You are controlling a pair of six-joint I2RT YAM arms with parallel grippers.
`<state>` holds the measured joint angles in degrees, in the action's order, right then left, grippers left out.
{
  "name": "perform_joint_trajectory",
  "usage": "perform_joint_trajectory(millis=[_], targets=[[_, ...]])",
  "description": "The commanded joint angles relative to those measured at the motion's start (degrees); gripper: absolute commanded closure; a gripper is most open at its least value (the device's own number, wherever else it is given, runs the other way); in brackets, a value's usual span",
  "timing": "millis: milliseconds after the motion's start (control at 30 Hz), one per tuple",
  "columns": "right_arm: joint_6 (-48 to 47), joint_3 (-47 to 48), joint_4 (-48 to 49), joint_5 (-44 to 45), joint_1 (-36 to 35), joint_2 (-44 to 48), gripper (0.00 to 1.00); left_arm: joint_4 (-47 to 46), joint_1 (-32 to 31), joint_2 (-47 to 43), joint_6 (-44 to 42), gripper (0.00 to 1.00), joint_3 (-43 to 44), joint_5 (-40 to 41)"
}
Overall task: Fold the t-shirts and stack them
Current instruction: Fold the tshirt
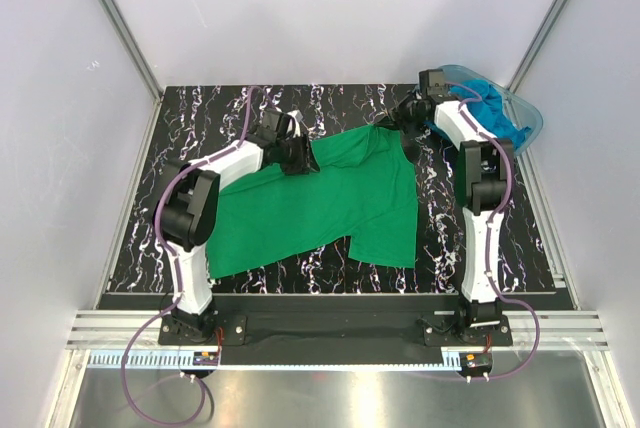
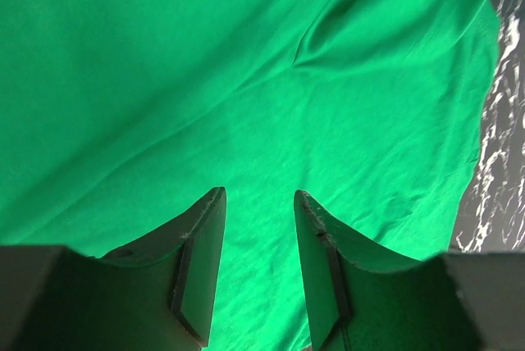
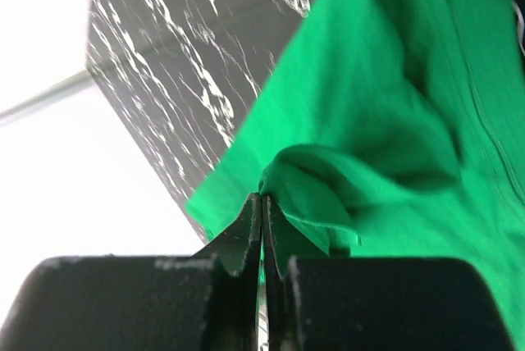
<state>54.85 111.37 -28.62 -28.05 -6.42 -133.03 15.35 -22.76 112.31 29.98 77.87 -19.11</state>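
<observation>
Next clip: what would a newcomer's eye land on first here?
A bright green t-shirt sprawls unfolded across the middle of the dark marbled table. The right tool is shut on a bunched fold at the shirt's far edge, while the left tool hangs open over the cloth. Turquoise shirts sit in a clear tub at the far right corner.

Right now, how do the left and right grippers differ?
The left gripper is open, holding nothing; the right gripper is shut, pinching cloth. The left hangs over the green t-shirt where it lies spread; the right is at its far edge. Both are at the same shirt.
</observation>
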Motion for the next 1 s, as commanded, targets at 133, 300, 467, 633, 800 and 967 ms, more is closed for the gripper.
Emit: perform_joint_trajectory(millis=[133,300,467,633,800,967], targets=[[4.22,7.35,3.93,0.10,0.35,-6.09,0.91,-1.56,-0.09,-3.50,-1.50,0.57,-2.10,-0.48],[-0.43,16.66,-1.23,-2.44,0.35,-11.71,0.78,-1.03,-0.18,-4.38,-1.76,0.57,-2.72,-0.49],[-16.94,23.63,-14.78,2.03,0.26,-8.84,0.52,0.02,-0.18,-5.70,-2.55,0.57,-2.72,-0.14],[-25.84,3.57,-14.71,7.14,-0.79,6.87,0.48,0.73,-0.18,-6.58,-1.94,0.57,-3.16,-0.48],[-28.40,-15.46,-4.03,8.99,-5.36,18.75,0.49,0.99,-0.18,-7.98,-1.68,0.57,-4.04,-0.92],[-27.60,-20.85,0.32,6.61,-9.13,17.46,0.75,0.82,-0.18,-8.78,-1.94,0.57,-4.48,-0.75]])
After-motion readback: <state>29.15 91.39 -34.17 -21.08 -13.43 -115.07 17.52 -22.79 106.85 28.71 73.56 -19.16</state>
